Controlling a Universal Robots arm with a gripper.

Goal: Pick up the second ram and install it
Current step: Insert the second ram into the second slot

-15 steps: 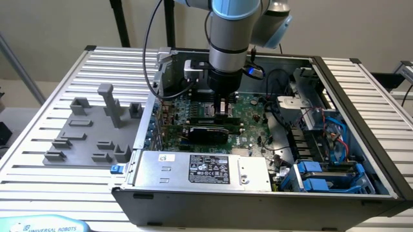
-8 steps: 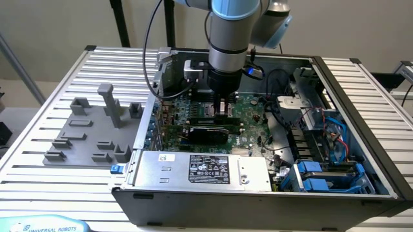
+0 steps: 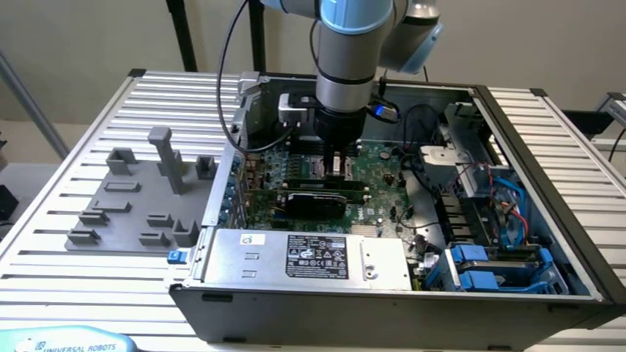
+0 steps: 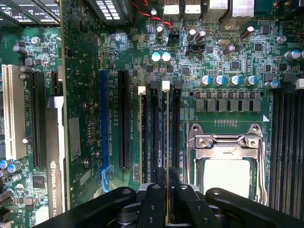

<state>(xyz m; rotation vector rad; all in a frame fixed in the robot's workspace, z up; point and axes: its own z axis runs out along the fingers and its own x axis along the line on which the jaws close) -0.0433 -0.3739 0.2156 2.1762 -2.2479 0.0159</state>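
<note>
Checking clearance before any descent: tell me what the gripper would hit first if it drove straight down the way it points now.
Most likely the memory slots on the motherboard, right beside the CPU socket. The gripper points straight at them; how much gap remains is unclear.

Plain beige wall (image 3: pixel 88 33) behind, evenly lit, no hard shadows. Work surface is a ribbed aluminium-profile table (image 3: pixel 59 220), slats running across it. Black vertical posts (image 3: pixel 182 33) stand at the back edge; a grey metal strut (image 3: pixel 29 99) leans at the exterior view's left. Dark equipment (image 3: pixel 599 125) sits past the table on the exterior view's right, too cropped to identify.
</note>
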